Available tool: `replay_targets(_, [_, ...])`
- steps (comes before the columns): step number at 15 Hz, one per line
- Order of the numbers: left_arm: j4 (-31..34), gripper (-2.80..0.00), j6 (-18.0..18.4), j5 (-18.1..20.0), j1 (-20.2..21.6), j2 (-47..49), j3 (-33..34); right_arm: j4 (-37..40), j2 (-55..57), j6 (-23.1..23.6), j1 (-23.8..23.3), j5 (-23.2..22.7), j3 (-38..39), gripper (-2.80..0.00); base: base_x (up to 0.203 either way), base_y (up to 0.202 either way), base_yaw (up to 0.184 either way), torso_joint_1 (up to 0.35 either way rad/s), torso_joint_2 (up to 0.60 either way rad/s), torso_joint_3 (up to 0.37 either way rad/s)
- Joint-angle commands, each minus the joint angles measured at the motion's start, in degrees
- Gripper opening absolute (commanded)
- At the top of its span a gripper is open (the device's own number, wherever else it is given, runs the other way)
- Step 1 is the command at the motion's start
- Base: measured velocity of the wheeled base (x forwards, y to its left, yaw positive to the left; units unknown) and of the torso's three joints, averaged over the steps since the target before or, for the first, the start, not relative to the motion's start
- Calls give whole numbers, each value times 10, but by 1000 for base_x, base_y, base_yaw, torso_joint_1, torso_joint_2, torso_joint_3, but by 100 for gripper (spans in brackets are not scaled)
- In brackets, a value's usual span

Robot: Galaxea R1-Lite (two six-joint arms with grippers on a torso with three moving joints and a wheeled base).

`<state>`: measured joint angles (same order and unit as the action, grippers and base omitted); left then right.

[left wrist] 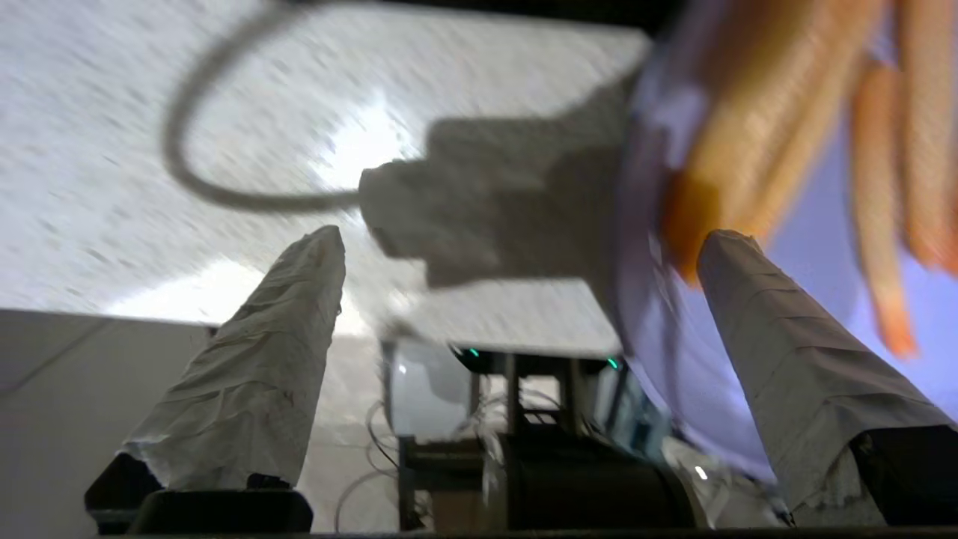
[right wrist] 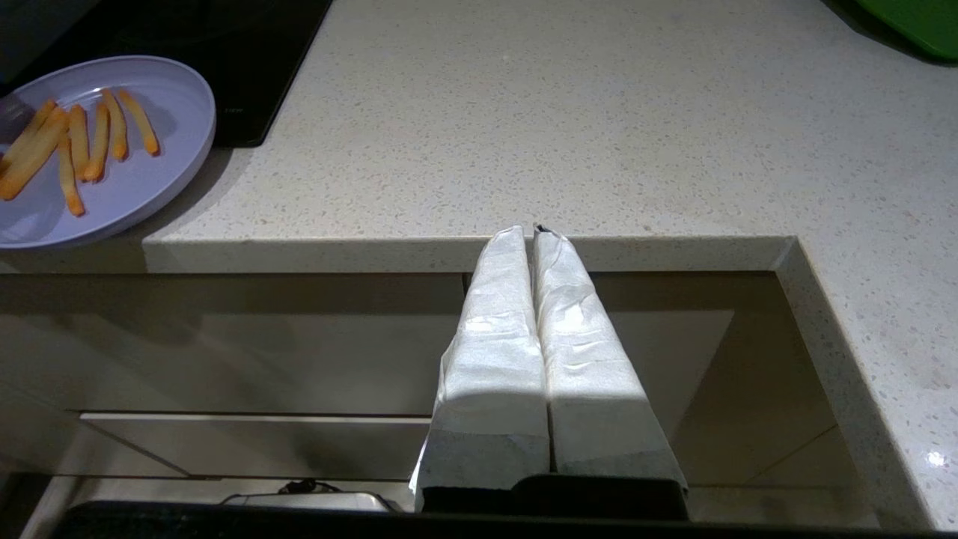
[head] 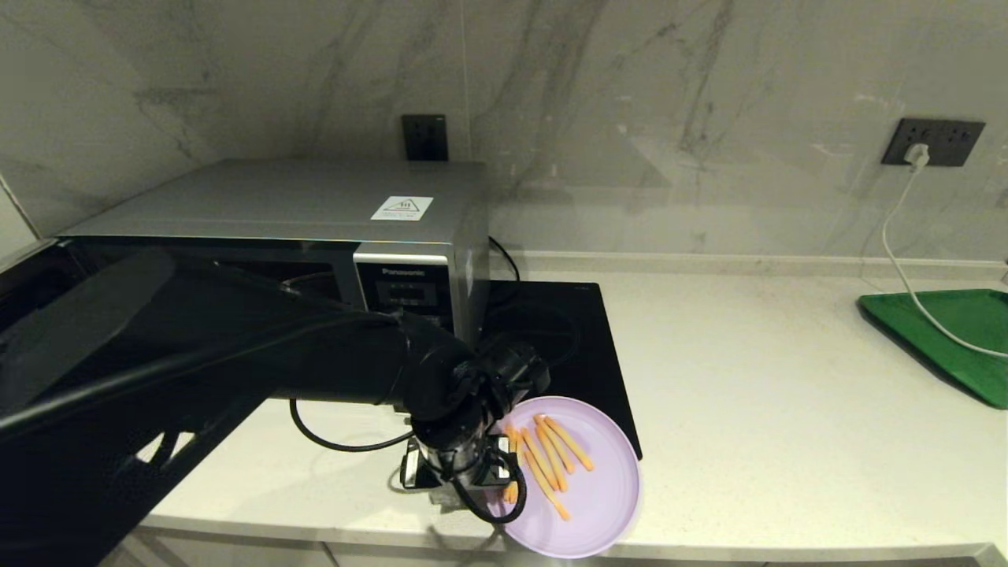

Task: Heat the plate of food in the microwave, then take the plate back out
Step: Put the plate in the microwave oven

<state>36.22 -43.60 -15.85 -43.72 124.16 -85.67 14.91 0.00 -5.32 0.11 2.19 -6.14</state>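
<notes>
The pale speckled stone worktop [head: 748, 378] runs beneath a grey-veined marble wall. At its left stands the large silver-grey Panasonic microwave [head: 315, 236], its door swung open toward the robot's left and a white triangle sticker [head: 402, 208] on its top. Just to the right of the microwave lies the flat black induction hob [head: 583, 339]. At the far right edge sits the green rectangular tray [head: 953, 339], with a white cable [head: 906, 260] trailing across it from a dark wall socket.

The round, flat, pale lilac plate [head: 598, 488] rests at the front edge of the worktop, overlapping the hob's near corner, with thin orange-yellow fries [head: 551, 457] in a loose bunch on its left half.

The left gripper [left wrist: 516, 247] is at the plate's left rim, its cloth-wrapped fingers [left wrist: 277, 337] spread wide: one is over the plate beside the fries, the other outside the rim over the worktop, and they grip nothing.

The right gripper [right wrist: 533, 232] hangs below the worktop's front edge, well to the right of the plate, its two wrapped fingers pressed together with nothing between them
</notes>
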Motion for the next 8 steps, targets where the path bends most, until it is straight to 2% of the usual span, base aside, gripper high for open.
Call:
replay_targets(1, [2, 0, -4, -26, 0, 13, -7, 1, 0, 0, 1, 0, 0, -280, 0, 0, 0, 0, 0, 0])
replay_targets(8, [1, 0, -4, -38, 0, 27, -12, 1, 0, 0, 0, 0, 0, -280, 0, 0, 0, 0, 0, 0])
